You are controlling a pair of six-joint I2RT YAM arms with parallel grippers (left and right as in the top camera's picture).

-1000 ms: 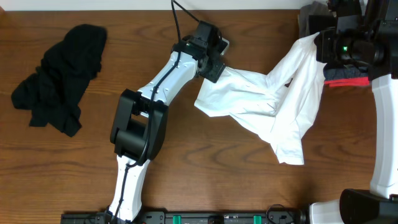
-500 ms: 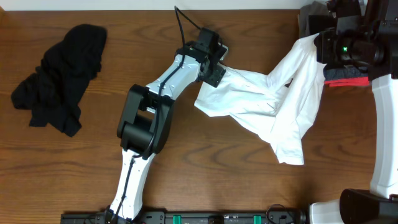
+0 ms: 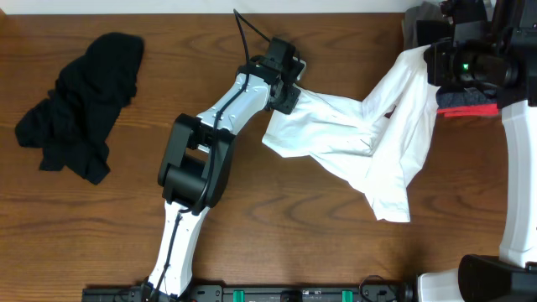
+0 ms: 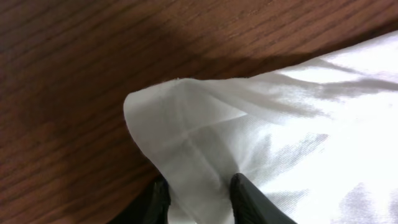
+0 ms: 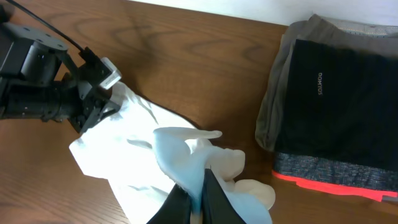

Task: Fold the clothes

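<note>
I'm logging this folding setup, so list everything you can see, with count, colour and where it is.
white T-shirt: one, white, crumpled across the right half of the table, its right end lifted.
black garment: one, black, crumpled at the left end of the table.
folded pile: one, grey and black with a red band, far right corner, beside the T-shirt.
table: one, brown wood, under everything.
left gripper: one, black, closing on the T-shirt's left corner, low over the wood.
right gripper: one, black, shut on the T-shirt's raised right end.
</note>
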